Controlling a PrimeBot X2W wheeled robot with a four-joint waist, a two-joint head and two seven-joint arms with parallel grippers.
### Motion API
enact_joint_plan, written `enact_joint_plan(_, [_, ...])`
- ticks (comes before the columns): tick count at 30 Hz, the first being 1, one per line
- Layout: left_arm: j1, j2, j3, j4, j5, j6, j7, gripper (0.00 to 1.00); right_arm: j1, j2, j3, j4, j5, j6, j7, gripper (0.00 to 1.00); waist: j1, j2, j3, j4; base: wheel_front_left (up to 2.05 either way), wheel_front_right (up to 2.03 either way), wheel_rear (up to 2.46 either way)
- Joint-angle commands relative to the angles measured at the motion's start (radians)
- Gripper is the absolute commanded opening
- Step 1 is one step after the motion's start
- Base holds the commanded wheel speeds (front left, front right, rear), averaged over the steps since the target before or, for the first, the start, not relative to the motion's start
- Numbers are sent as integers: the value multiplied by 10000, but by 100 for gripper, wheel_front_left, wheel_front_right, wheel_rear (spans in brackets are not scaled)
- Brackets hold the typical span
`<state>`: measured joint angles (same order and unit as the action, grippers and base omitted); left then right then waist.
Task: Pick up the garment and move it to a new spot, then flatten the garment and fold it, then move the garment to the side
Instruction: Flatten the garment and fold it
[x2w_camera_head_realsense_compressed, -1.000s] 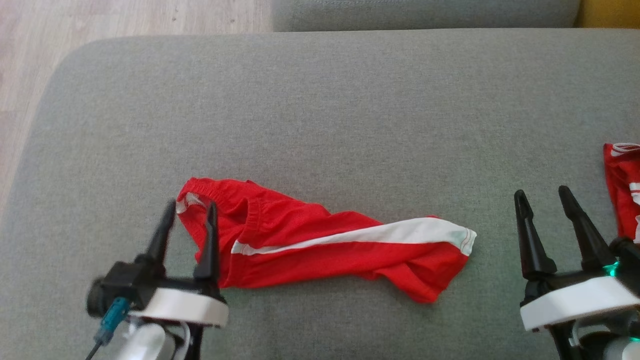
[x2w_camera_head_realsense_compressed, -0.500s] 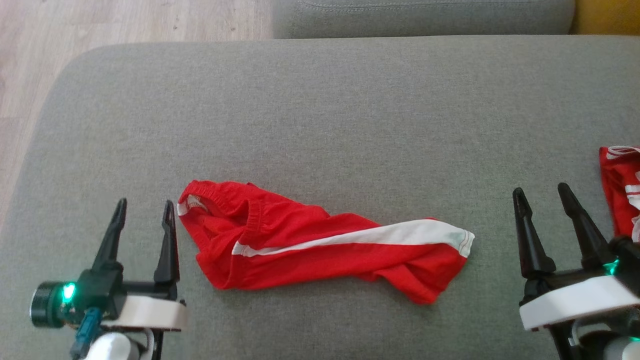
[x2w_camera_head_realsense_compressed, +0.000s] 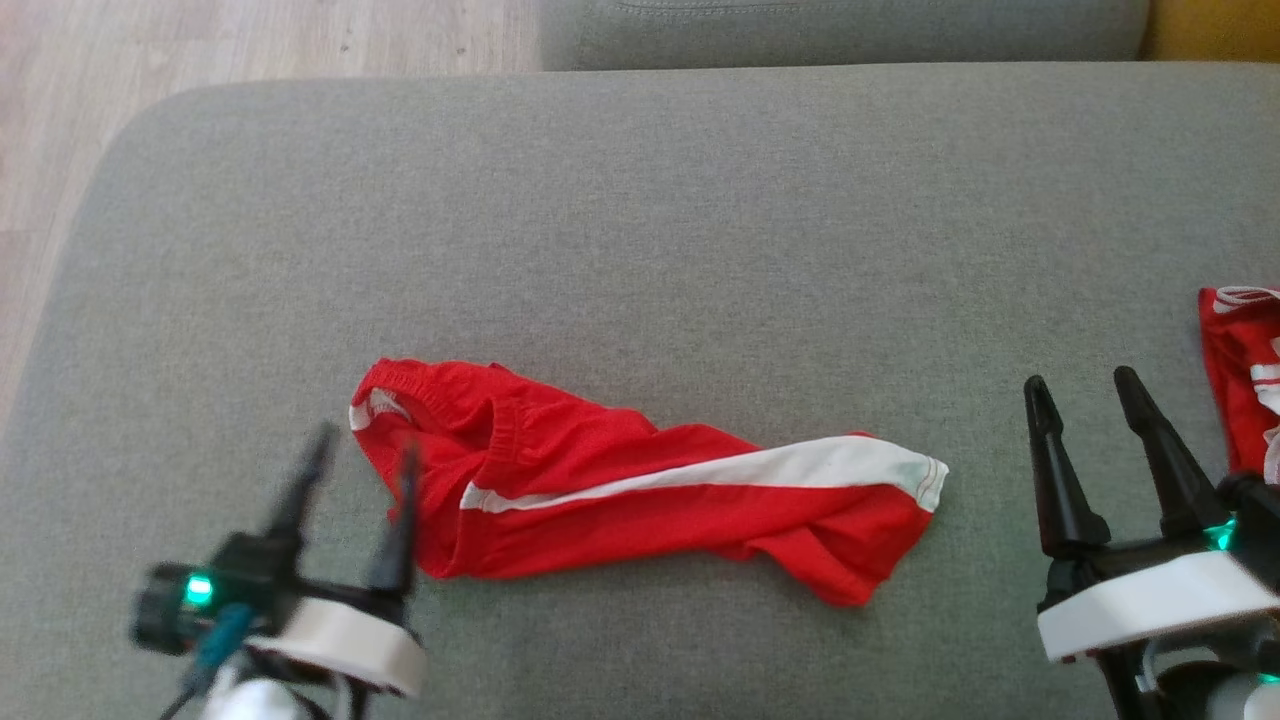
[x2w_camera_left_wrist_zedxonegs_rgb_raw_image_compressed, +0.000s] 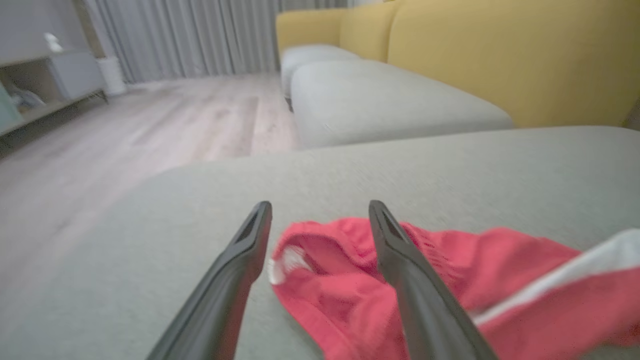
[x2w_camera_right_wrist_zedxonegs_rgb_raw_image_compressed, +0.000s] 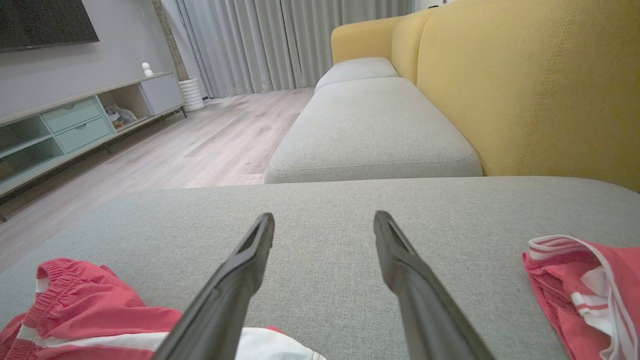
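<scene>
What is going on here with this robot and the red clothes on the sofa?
A two-armed robot is working on red shorts with a white stripe, which lie crumpled and unfolded on the grey cushion. Its left gripper, open, hovers at the waistband end without gripping it. The right gripper, also open, waits apart from the shorts. Another red garment lies at the right edge.

Count's in: two red garments, the white-striped shorts (x2w_camera_head_realsense_compressed: 640, 490) and a second red-and-white garment (x2w_camera_head_realsense_compressed: 1240, 390). Two grippers, left gripper (x2w_camera_head_realsense_compressed: 366, 443) and right gripper (x2w_camera_head_realsense_compressed: 1080, 380), two dark fingers (x2w_camera_head_realsense_compressed: 1058, 470) apiece, so four. Three grey seat cushions: near cushion (x2w_camera_right_wrist_zedxonegs_rgb_raw_image_compressed: 150, 215), middle cushion (x2w_camera_right_wrist_zedxonegs_rgb_raw_image_compressed: 370, 130), far cushion (x2w_camera_right_wrist_zedxonegs_rgb_raw_image_compressed: 357, 67). One media unit (x2w_camera_right_wrist_zedxonegs_rgb_raw_image_compressed: 30, 150), two drawers (x2w_camera_right_wrist_zedxonegs_rgb_raw_image_compressed: 75, 114).
</scene>
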<state>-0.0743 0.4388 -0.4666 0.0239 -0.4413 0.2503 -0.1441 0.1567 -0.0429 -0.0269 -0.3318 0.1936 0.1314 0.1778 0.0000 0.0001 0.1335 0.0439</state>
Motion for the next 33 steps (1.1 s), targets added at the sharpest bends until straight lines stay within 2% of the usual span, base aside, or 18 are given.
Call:
enact_joint_plan(1, [-462, 151, -82, -293, -326, -438, 535, 100, -198, -74, 284, -340, 59, -7, 33, 100, 0, -1, 44, -4, 0, 0, 0])
enact_joint_plan(4, [-529, -109, -641, -169, -812, -952, 1508, 100, -230, -74, 322, -318, 83, -7, 28, 100, 0, -1, 124, -34, 0, 0, 0])
enact_joint_plan(9, [-644, -295, -939, 165, -1257, -1238, 2307, 100, -256, -74, 333, -293, 159, -7, 35, 100, 0, -1, 270, -88, 0, 0, 0])
enact_joint_plan(17, [-971, -457, -984, 992, -1753, -1658, 2588, 100, -339, -74, 250, -141, 267, -7, 27, 100, 0, -1, 513, -223, 0, 0, 0])
enact_joint_plan(18, [-991, -476, -1005, 1014, -1798, -1720, 2600, 88, -338, -74, 205, -100, 277, -7, 31, 100, 0, -1, 531, -235, 0, 0, 0])
enact_joint_plan(20, [-1039, -481, -1025, 1009, -1794, -1762, 2560, 6, -329, -74, 79, 14, 288, -7, 57, 100, 0, -1, 573, -254, 0, 0, 0])
enact_joint_plan(21, [-1061, -481, -1029, 982, -1775, -1762, 2526, 0, -316, -74, -1, 130, 277, -7, 94, 100, 0, -1, 593, -258, 0, 0, 0])
enact_joint_plan(27, [-1127, -475, -1057, 785, -1744, -1732, 2480, 0, -205, -74, -226, 1409, 310, -7, 1006, 100, 0, -1, 712, -198, 0, 0, 0])
enact_joint_plan(33, [-1206, -494, -1076, 720, -1730, -1678, 2466, 0, -739, -142, 310, 2511, 477, -7, 1065, 100, 0, -1, 835, -103, 0, 0, 0])
